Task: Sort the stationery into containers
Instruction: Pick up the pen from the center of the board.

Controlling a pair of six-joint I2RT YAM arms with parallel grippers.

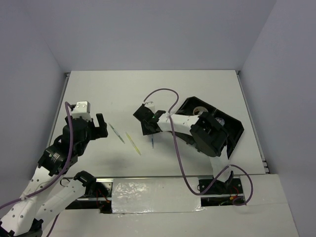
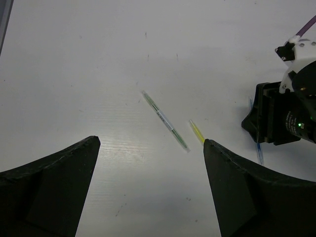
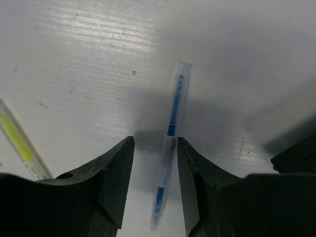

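Stationery, three pens unsorted: blue pen (image 3: 170, 148) between narrowed, unclamped jaws of right gripper (image 3: 154, 148); grey pen (image 2: 164, 120), yellow pen (image 2: 196, 131) loose; left gripper (image 2: 151, 143) spread, empty; organizer tray (image 1: 236, 129) partly stocked.

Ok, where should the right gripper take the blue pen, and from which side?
Mid-barrel, from above at a slant. The blue pen lies flat on the table, long and thin, so pinch across its narrow width. The right gripper straddles it there, jaws apart.
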